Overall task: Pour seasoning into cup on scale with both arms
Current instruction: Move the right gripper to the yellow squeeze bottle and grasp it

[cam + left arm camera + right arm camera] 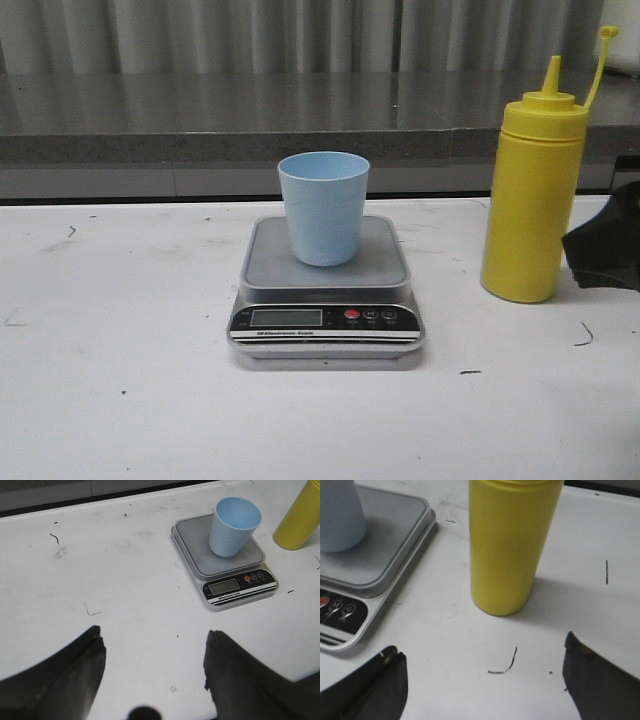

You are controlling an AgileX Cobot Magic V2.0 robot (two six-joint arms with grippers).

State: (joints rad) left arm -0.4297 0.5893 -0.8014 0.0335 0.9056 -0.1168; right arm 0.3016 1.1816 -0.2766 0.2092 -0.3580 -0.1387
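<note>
Tabletop (120, 400) first: white, scuffed with a few dark marks, it carries everything I need within reach of both arms. On it the scale (327, 330) sits roughly central, its black panel and display turned toward me, which I judge lets the reading be watched while pouring. Well to its right stands the seasoning bottle (530, 190), upright on the table, taller than anything else, nozzle uncapped with the cap strap sticking up beside it; it is apart from the scale, not touching it. The cup (323, 207) stands upright on the steel platform, mouth open upward, already where the pour has to land. My right gripper (482, 680) is spread wide and holds nothing; the bottle's base stands just beyond the gap between its fingers, so I read this as lined up for a grasp not yet made. In the front view only a dark edge of that arm shows, just right of the bottle. My left gripper (155, 675) is only partly open and empty, hanging over bare table with the scale and cup well ahead of it, presumably placed to steady the cup.
</note>
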